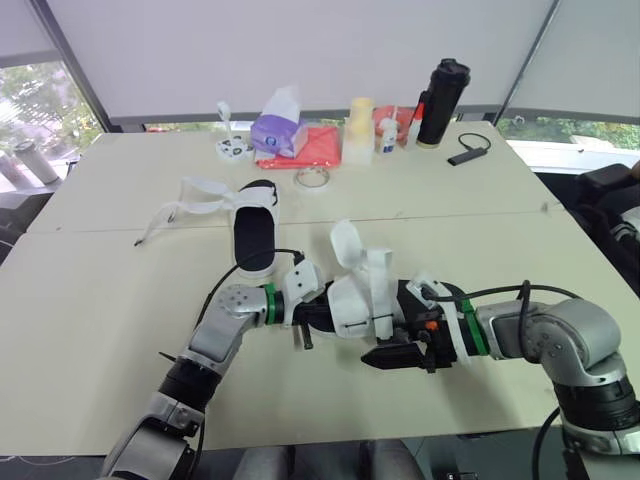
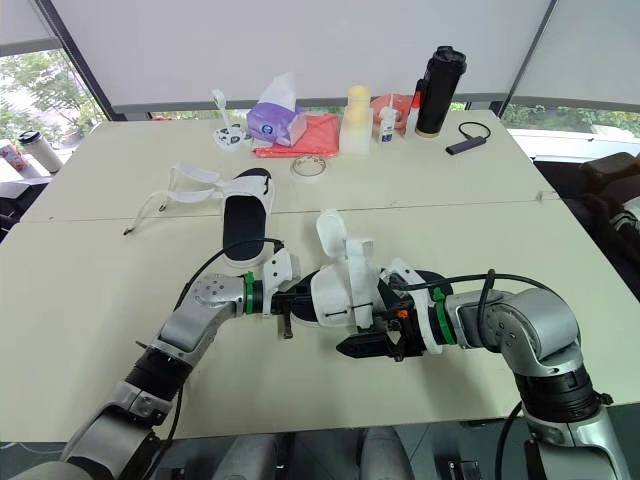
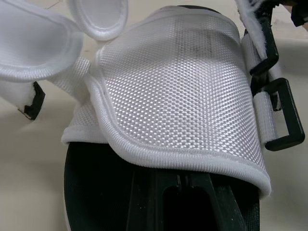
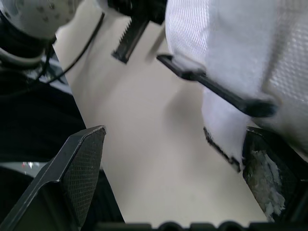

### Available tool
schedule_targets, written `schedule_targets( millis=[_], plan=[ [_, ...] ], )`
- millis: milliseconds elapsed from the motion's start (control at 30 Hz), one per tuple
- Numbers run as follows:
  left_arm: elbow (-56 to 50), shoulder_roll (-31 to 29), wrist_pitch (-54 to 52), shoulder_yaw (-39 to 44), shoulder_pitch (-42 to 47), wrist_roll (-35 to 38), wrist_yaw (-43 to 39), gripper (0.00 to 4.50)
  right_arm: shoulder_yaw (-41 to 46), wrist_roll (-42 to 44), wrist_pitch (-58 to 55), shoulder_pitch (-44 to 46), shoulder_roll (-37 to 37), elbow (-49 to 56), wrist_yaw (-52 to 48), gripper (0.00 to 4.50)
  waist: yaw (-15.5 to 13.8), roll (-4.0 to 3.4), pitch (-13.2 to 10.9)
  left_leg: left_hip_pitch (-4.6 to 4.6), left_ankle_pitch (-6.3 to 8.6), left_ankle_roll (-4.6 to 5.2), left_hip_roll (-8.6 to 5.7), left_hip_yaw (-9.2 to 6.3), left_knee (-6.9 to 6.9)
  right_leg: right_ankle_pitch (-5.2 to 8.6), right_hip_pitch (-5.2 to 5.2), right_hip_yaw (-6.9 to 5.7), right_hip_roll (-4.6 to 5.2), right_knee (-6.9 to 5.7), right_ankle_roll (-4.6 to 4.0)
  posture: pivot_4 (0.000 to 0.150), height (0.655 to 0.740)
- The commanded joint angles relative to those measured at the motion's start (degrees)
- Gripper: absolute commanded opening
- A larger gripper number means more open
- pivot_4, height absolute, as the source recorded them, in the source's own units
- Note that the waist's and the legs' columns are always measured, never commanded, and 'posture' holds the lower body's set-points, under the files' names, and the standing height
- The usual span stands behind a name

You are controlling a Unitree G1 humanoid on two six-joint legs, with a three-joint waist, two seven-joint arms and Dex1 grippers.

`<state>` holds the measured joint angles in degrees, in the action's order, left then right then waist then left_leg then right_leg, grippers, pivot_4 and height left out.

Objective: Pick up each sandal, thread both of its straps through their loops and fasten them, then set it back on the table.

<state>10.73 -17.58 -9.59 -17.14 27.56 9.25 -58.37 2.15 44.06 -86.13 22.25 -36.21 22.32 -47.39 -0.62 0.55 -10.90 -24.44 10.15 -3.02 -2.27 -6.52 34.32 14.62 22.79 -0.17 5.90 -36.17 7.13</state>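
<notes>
Gripping a sandal (image 1: 352, 302) at the table's (image 1: 100, 300) near side.
Has the left gripper (image 1: 311, 325) shut at its upper; has the right gripper (image 1: 395, 355) wide open beside the loose straps (image 1: 378, 270), holding nothing.

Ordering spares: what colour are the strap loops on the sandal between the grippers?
Black plastic loops on the white woven sandal; best in left wrist view.

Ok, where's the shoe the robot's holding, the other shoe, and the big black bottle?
held sandal (image 2: 335, 295), right eye view, on its white mesh upper.
loose sandal (image 1: 255, 240), left eye view, on its black footbed.
black bottle (image 1: 440, 100), left eye view, on the middle of its body.
</notes>
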Motion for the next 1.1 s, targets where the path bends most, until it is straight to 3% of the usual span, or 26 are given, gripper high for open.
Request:
schedule_targets(
  millis=[33,233,300,367,567,833,1100],
  plan=[
    [-0.1,-0.04,-0.27,-0.57,-0.02,-0.42,-0.24,0.0,2.9,2.36,-0.14,1.22,1.48,2.1,1.96,4.48,0.02,0.0,0.0,0.0,0.0,0.0,0.0,0.0,0.0,0.0,0.0,0.0,0.0,0.0,-0.01,0.15,0.74],
    [-0.19,-0.01,-0.35,-0.62,-0.08,-0.4,-0.17,0.0,3.74,4.46,-0.79,0.83,2.3,2.77,3.94,4.48,0.07,0.0,0.0,0.0,0.0,0.0,0.01,0.0,0.0,0.0,0.0,0.0,-0.01,0.0,-0.03,0.15,0.74],
    [-0.33,-0.01,-0.3,-0.74,-0.23,-0.47,-0.17,0.0,3.93,5.06,-0.89,0.73,2.43,2.88,4.44,3.98,0.06,0.0,0.0,0.01,0.0,0.0,0.01,0.0,0.0,0.0,0.0,0.0,-0.01,0.0,-0.03,0.15,0.74],
    [-0.36,0.01,-0.22,-0.84,-0.29,-0.54,-0.18,0.0,4.04,5.59,-0.96,0.64,2.51,2.96,4.95,3.2,0.04,0.0,0.0,0.0,0.0,0.0,0.01,0.0,0.0,0.0,0.0,0.0,-0.01,0.0,-0.03,0.15,0.74],
    [-0.19,0.07,-0.14,-0.8,-0.19,-0.6,-0.22,0.0,4.36,7.44,-1.09,-0.53,2.23,4.08,5.74,0.03,-0.01,0.0,0.0,-0.01,0.0,0.0,0.01,0.0,-0.01,0.0,0.0,0.0,-0.01,0.02,-0.03,0.15,0.74],
    [-0.06,0.13,-0.1,-0.73,-0.08,-0.67,-0.19,0.0,3.44,9.97,-1.42,-1.18,-1.42,6.31,4.62,0.03,-0.08,-0.01,0.0,-0.02,0.0,0.01,0.01,0.0,-0.01,0.0,0.01,0.0,0.0,0.03,-0.03,0.15,0.74],
    [-0.54,0.89,-0.78,-0.54,-0.27,-0.15,0.37,0.0,-3.61,9.45,7.23,-8.07,-16.97,15.66,-5.51,0.03,-0.13,0.0,-0.01,-0.04,0.01,0.01,0.01,0.01,-0.01,0.09,0.0,-0.01,0.0,0.08,-0.15,0.15,0.74]
  ],
)
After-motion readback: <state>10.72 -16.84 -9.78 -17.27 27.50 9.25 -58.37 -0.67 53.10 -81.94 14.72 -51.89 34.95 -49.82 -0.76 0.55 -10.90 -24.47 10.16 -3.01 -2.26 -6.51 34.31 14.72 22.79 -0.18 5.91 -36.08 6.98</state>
